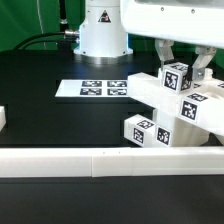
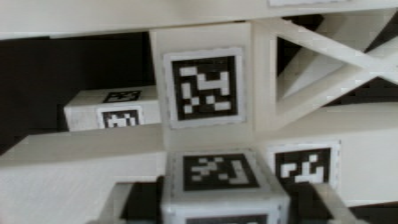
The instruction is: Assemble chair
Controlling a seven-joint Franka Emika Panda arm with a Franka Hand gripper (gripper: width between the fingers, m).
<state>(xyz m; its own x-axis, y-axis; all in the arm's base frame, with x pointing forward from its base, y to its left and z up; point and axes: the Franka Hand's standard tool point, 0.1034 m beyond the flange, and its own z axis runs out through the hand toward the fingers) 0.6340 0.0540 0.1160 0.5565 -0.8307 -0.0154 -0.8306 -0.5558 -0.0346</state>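
My gripper [image 1: 184, 62] clamps a tagged block [image 2: 221, 172] atop the mostly joined chair [image 1: 172, 112]; releasing it remains.

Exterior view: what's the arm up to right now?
The arm's two-finger gripper is down on a tagged white plastic block at the top of the partly built white chair, fingers either side of it. The chair stands against the long white border rail. The flat marker board lies untouched behind.
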